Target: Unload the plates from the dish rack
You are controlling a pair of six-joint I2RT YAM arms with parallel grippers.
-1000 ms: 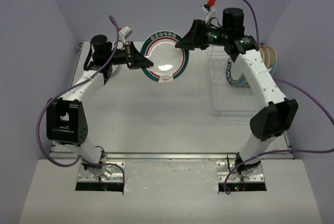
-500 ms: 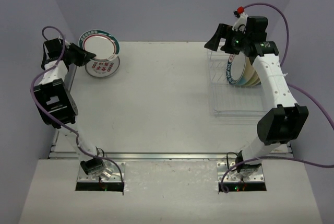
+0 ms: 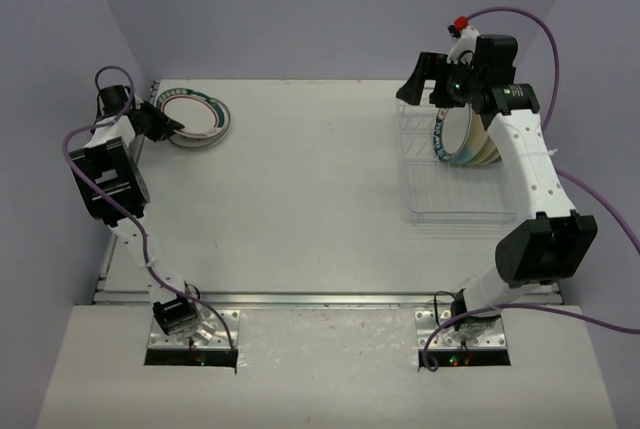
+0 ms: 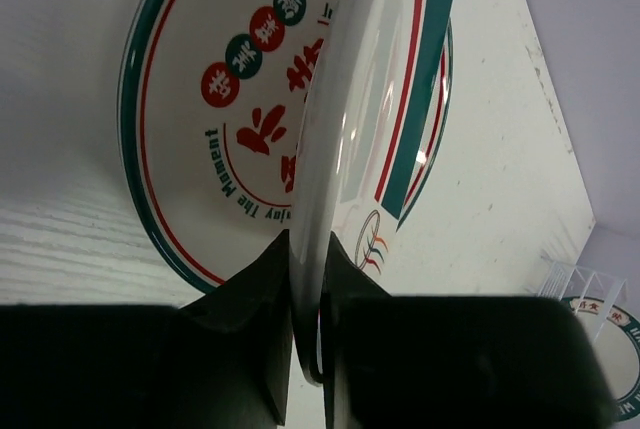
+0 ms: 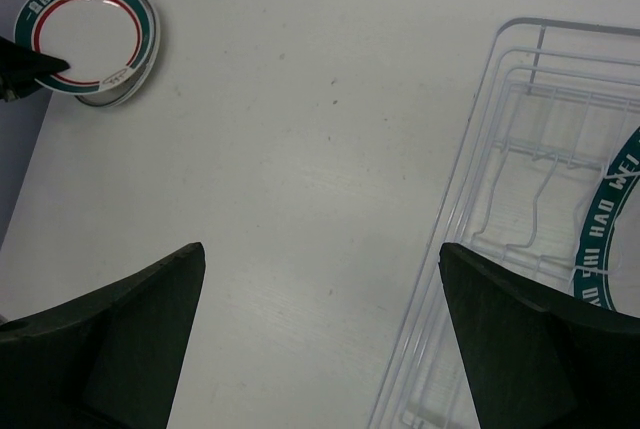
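My left gripper (image 3: pixel 170 125) is shut on the near rim of a white plate with green rim and red ring (image 3: pixel 197 109) at the table's far left. In the left wrist view this plate (image 4: pixel 345 129) shows edge-on between the fingers of that gripper (image 4: pixel 308 284), low over a second like plate (image 4: pixel 215 119) lying flat. My right gripper (image 3: pixel 420 77) is open and empty above the far left corner of the dish rack (image 3: pixel 440 194). Its fingers (image 5: pixel 120 349) frame bare table and the rack's rail (image 5: pixel 480 139). Several plates (image 3: pixel 458 139) stand upright in the rack.
The two plates (image 5: pixel 90 37) lie close to the table's left edge and the purple wall. The near part of the rack holds no plates. A green-lettered plate rim (image 5: pixel 610 224) stands at the right finger's side.
My left arm swung the plate from the table's middle back to the far left and lowered it over the other plate. My right arm drew back to above the rack.
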